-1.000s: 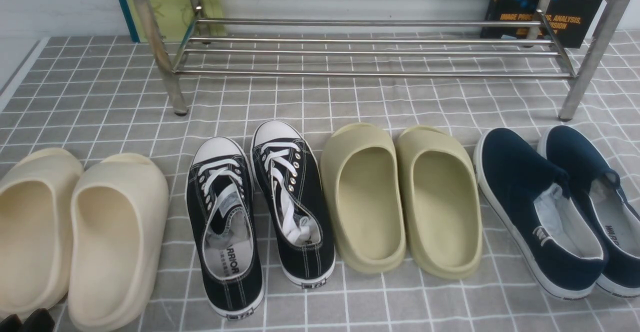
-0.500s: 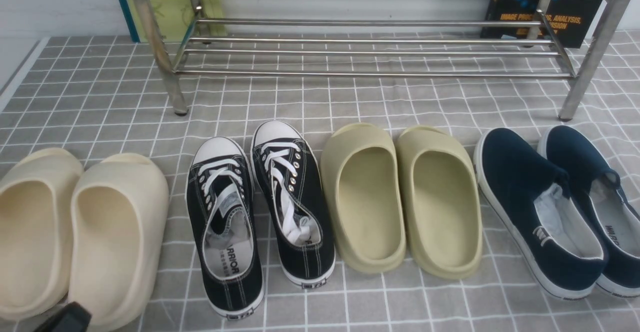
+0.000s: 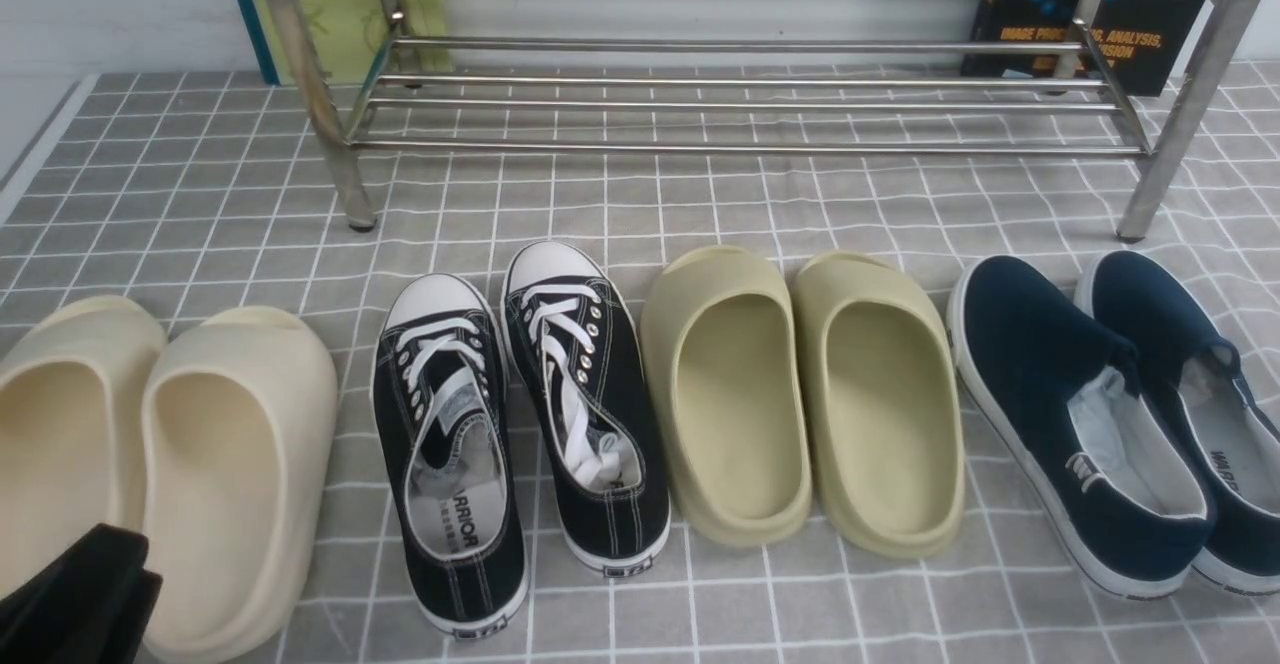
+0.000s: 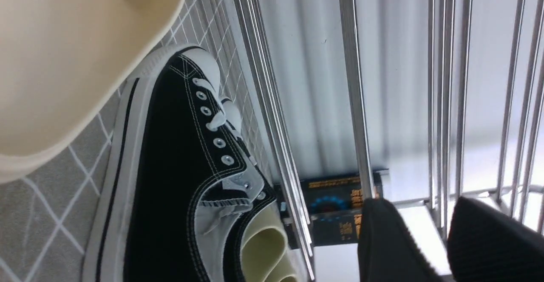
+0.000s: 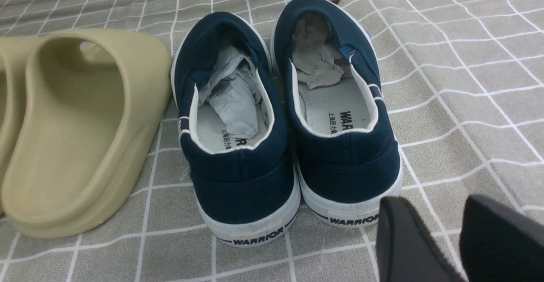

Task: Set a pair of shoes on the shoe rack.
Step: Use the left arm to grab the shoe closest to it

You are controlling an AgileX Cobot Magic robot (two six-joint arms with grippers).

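Note:
The pair of shoes, two black canvas sneakers with white laces, stands side by side on the grey checked cloth, toes toward the shoe rack (image 3: pixel 740 104): the left shoe (image 3: pixel 450 444) and the right shoe (image 3: pixel 585 394). My left gripper (image 3: pixel 95 569) shows at the bottom left corner, over the heel of a cream slide, left of the sneakers. In the left wrist view it (image 4: pixel 423 203) is open and empty, with the left sneaker (image 4: pixel 170 180) and the rack bars (image 4: pixel 352 82) ahead. My right gripper (image 5: pixel 433 207) is open and empty, just behind the navy slip-ons.
Cream slides (image 3: pixel 200 464) lie left of the sneakers, olive slides (image 3: pixel 800 394) right of them, navy slip-ons (image 3: pixel 1080 414) far right. Books lean behind the rack at its left (image 3: pixel 340 24) and right (image 3: pixel 1090 34). The right wrist view shows the navy slip-ons (image 5: pixel 289 116) and an olive slide (image 5: pixel 85 125).
My left gripper has come further up into the bottom left corner of the front view, now over the cream slide's heel. The shoes have not moved.

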